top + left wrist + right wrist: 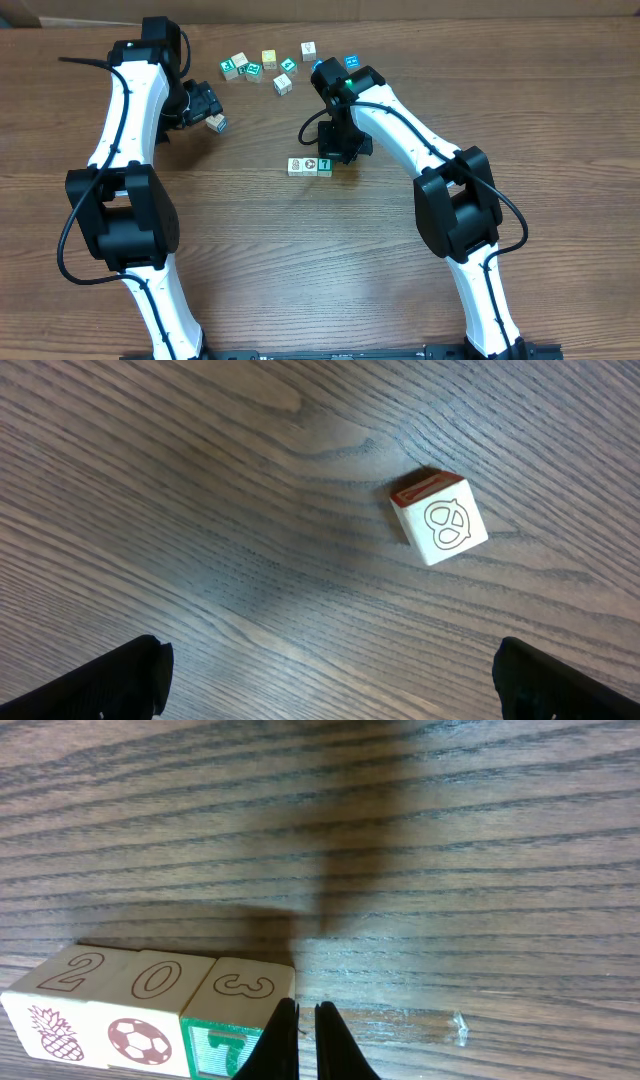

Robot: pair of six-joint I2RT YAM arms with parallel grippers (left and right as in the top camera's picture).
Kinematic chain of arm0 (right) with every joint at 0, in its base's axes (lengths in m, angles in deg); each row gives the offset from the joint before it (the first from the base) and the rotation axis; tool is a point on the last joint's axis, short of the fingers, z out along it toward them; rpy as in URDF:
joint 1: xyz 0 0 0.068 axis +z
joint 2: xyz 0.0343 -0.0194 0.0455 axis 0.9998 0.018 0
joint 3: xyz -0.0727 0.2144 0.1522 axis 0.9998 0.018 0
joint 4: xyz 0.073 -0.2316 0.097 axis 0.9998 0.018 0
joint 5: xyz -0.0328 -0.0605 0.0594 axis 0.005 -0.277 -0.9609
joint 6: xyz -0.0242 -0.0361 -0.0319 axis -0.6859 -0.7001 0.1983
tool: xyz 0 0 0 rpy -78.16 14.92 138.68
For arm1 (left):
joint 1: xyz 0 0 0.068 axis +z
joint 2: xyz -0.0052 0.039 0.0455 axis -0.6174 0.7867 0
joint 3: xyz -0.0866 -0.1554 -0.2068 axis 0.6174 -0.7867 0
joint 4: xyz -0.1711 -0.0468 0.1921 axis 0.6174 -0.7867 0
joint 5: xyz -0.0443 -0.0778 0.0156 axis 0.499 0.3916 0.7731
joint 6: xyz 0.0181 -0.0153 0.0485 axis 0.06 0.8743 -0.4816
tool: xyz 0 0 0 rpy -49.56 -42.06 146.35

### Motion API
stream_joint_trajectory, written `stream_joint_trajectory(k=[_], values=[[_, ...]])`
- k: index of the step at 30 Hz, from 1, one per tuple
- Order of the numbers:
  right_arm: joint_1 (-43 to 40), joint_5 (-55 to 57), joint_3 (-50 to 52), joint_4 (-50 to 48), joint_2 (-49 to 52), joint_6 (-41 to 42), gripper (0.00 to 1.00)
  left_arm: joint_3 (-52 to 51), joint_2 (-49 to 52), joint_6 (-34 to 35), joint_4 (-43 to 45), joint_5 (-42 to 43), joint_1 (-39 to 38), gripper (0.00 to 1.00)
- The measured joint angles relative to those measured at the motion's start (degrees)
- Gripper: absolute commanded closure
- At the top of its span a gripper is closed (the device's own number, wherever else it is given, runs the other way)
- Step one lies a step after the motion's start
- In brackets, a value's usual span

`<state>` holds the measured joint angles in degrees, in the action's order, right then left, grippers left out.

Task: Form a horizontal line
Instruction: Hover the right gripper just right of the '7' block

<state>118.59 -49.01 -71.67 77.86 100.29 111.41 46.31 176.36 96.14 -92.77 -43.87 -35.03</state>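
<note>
Wood tabletop [470, 860] w/ cube row [160, 982], numerals 2, 0, 3

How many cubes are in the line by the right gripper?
3, touching: pineapple cube left, soccer-ball cube middle, teal cube right, beside the right gripper. None seems hidden.

Left end effector [335, 682] wide — right [300, 1038] closed

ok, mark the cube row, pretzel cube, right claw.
cube row [310, 166], overhead, middle cube's top.
pretzel cube [447, 525], left wrist, printed white face.
right claw [305, 1010], right wrist, between shut fingertips.
</note>
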Motion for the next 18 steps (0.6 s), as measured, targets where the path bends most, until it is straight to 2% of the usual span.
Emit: stream_joint_trajectory(k=[18], values=[[0.0, 0.0, 0.0, 0.15, 0.0, 0.0, 0.95, 0.0, 0.0, 0.0, 0.0, 0.0, 0.0, 0.0]])
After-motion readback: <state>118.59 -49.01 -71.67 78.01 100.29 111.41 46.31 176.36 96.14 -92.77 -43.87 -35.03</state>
